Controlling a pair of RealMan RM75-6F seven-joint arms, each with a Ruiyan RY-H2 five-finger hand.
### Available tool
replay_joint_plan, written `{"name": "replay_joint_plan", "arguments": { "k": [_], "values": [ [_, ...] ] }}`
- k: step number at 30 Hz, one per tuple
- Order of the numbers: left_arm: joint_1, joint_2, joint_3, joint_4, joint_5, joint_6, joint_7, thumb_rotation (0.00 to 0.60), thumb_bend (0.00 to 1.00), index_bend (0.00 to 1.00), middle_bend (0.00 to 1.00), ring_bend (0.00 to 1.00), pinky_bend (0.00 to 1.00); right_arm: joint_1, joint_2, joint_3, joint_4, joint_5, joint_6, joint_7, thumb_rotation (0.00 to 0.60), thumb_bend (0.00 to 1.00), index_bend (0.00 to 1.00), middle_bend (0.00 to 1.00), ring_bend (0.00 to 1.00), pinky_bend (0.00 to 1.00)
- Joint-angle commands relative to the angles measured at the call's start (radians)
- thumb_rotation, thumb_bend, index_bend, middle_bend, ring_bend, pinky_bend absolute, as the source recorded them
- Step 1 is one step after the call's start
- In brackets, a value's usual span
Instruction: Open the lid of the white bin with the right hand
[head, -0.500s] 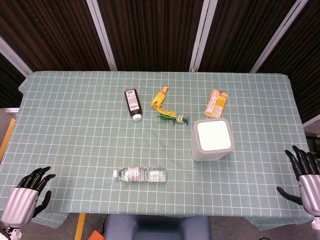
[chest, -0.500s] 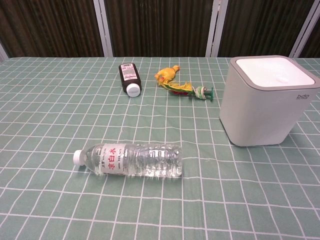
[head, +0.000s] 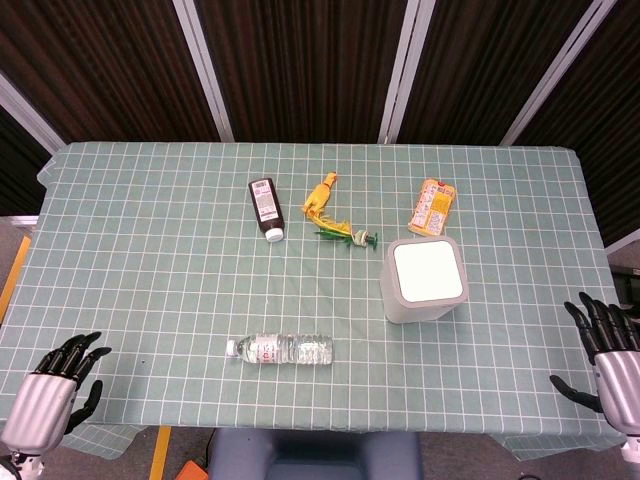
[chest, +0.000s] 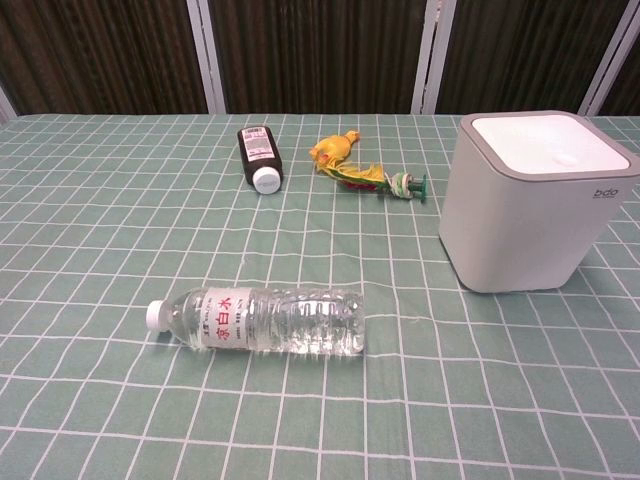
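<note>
The white bin (head: 424, 283) stands upright right of the table's middle, its flat white lid (head: 429, 272) down in a grey rim; the chest view shows the bin (chest: 530, 205) at the right with its lid (chest: 548, 141) flat. My right hand (head: 608, 352) hovers at the table's front right corner, fingers spread, holding nothing, well right of and nearer than the bin. At the front left corner my left hand (head: 55, 385) is empty with its fingers apart. The chest view shows neither hand.
A clear water bottle (head: 280, 349) lies on its side in front of the middle. Behind the bin lie a dark bottle (head: 266, 209), a yellow toy with green stems (head: 330, 212) and an orange packet (head: 433, 207). The green checked cloth (head: 150, 260) covers the table.
My right hand has shifted slightly at the same height. Nothing else has moved.
</note>
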Motion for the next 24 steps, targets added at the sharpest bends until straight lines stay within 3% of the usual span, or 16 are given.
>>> {"name": "replay_joint_plan", "arguments": {
  "k": [1, 4, 8, 14, 18, 24],
  "values": [
    [0.001, 0.001, 0.001, 0.000, 0.002, 0.003, -0.003, 0.600, 0.50, 0.28, 0.16, 0.16, 0.32, -0.007, -0.019, 0.004, 0.012, -0.021, 0.028, -0.015, 0.600, 0.21, 0.00, 0.29, 0.32, 0.23],
    [0.005, 0.003, 0.000, -0.001, 0.000, 0.011, -0.006, 0.600, 0.50, 0.28, 0.16, 0.16, 0.32, -0.006, -0.029, 0.010, 0.001, -0.027, 0.035, -0.064, 0.600, 0.21, 0.00, 0.48, 0.55, 0.42],
    [0.005, 0.006, -0.003, -0.005, -0.011, 0.008, -0.013, 0.600, 0.50, 0.28, 0.16, 0.16, 0.32, 0.015, -0.009, 0.024, -0.078, -0.030, 0.004, -0.188, 0.600, 0.35, 0.00, 0.64, 0.69, 0.57],
    [0.003, 0.009, -0.002, -0.007, -0.008, 0.005, -0.015, 0.600, 0.50, 0.28, 0.16, 0.16, 0.32, 0.066, 0.063, 0.017, -0.273, 0.019, -0.144, -0.390, 0.600, 0.59, 0.01, 0.74, 0.78, 0.66],
    [0.004, 0.011, -0.002, -0.008, -0.010, 0.006, -0.018, 0.600, 0.50, 0.28, 0.16, 0.16, 0.32, 0.107, 0.100, 0.017, -0.398, 0.094, -0.251, -0.526, 0.600, 0.68, 0.02, 0.76, 0.79, 0.67],
    [0.004, 0.014, -0.004, -0.008, -0.010, 0.010, -0.027, 0.600, 0.50, 0.28, 0.16, 0.16, 0.32, 0.170, 0.069, 0.047, -0.485, 0.234, -0.335, -0.678, 0.600, 0.82, 0.03, 0.76, 0.79, 0.67]
  ]
}}
